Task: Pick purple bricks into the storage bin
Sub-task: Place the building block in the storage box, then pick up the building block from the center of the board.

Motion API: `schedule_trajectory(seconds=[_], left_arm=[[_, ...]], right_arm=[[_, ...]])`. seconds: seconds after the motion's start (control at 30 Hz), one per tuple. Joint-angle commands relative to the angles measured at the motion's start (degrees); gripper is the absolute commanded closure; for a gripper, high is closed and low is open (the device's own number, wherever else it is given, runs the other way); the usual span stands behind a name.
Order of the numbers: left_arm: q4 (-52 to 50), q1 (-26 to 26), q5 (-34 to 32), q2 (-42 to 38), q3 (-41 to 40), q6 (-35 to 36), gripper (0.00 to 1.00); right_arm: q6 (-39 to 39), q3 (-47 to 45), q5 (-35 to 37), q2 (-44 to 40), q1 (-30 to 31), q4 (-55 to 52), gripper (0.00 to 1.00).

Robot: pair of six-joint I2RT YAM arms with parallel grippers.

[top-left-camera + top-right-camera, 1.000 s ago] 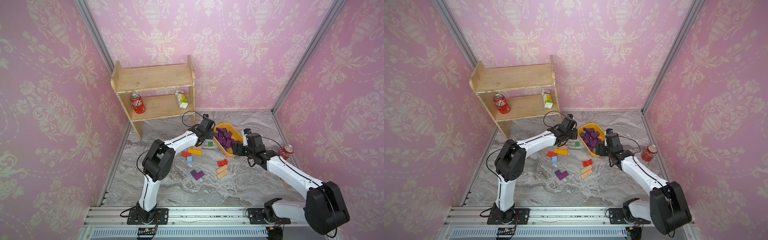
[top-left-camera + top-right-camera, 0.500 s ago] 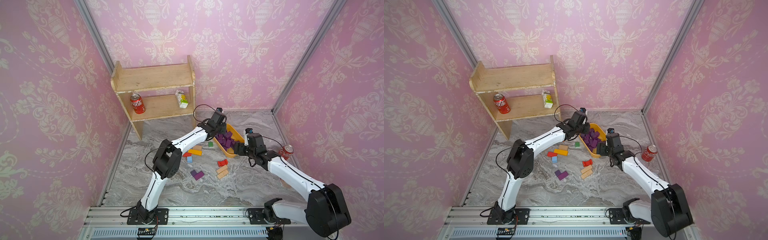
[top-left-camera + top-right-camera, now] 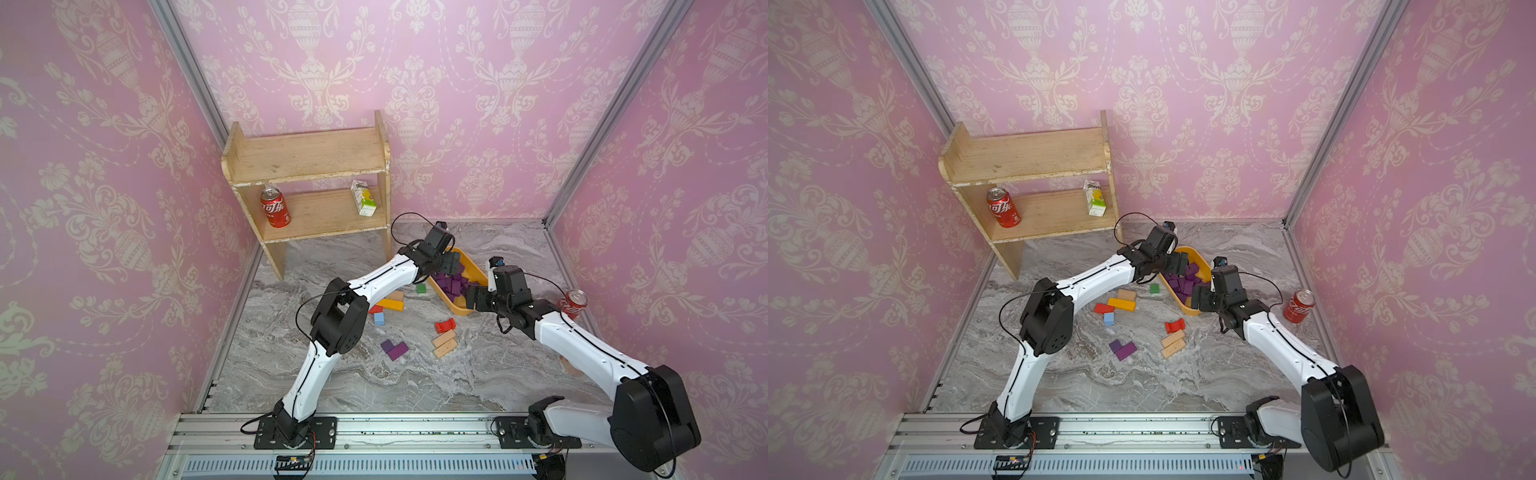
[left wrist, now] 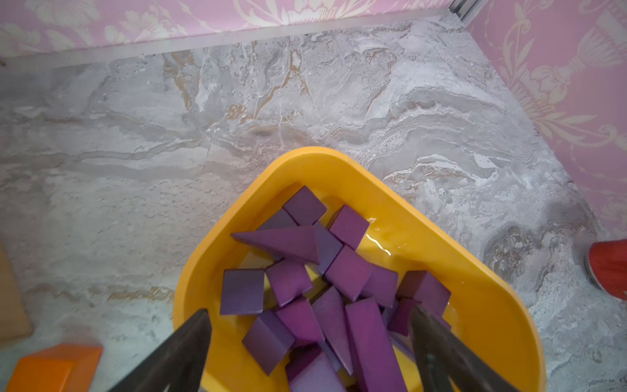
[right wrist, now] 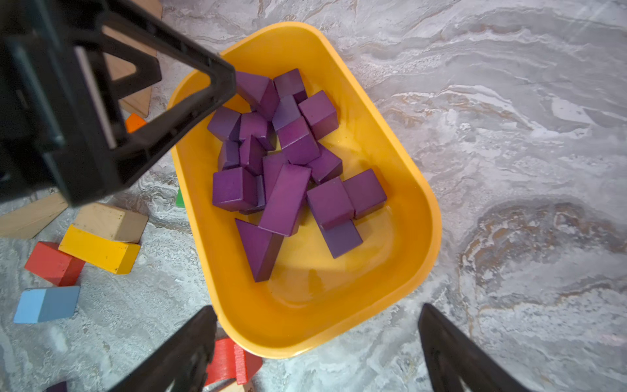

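Purple bricks (image 4: 325, 288) lie in a loose heap in the storage bin (image 4: 312, 156). The left gripper (image 4: 310, 314) hangs right above them, jaws spread wide and nothing clamped between. In the left wrist view the heap lies directly below the gap between the two fingers (image 4: 185, 349). One finger stands over the bin's side rim, its mate over bricks near the opposite wall.

The right gripper (image 5: 317, 314) is likewise wide open and holds nothing. Its jaws straddle the end of the bin nearest to it. The rounded end wall sits between the fingertips, and the heap lies ahead of them, further along the bin. The finger at the right of the right wrist view is clear of the rim; whether the other touches it cannot be told. In the same view a finger of the left gripper reaches in over the far corner, just above the bricks there.

Two more purple bricks (image 3: 394, 349) lie touching each other on the marble table (image 3: 374, 386). They are well apart from both sets of jaws, back towards the arms' bases.
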Motion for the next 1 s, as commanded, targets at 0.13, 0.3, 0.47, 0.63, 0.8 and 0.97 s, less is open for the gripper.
schedule_trajectory(seconds=[0.13,0.3,0.47,0.63,0.8,0.97], left_arm=[[9.78,0.83,-12.95,-23.82,-24.33,4.58,0.01],[9.17,3.1,-15.98,-33.6,-35.5,5.07,0.01],[3.73,3.5,-21.05,-41.38,-41.33,4.57,0.01],[2.79,3.68,-25.74,-51.63,-49.24,0.9,0.01],[-2.63,3.92,-25.29,-57.4,-52.77,-1.9,0.01],[-5.24,3.97,-23.66,-62.58,-57.01,-3.46,0.01]], right_arm=[[-0.04,1.44,-8.46,2.25,-0.28,0.62,0.08],[-0.44,0.66,-10.12,0.47,0.9,2.18,0.08],[-2.54,2.83,-10.57,2.02,5.81,1.62,0.08],[-3.3,5.18,-12.98,6.01,10.5,0.81,0.08],[-2.23,5.39,-19.14,9.05,14.06,1.32,0.15],[-4.02,5.04,-21.95,11.6,20.39,0.58,0.22]])
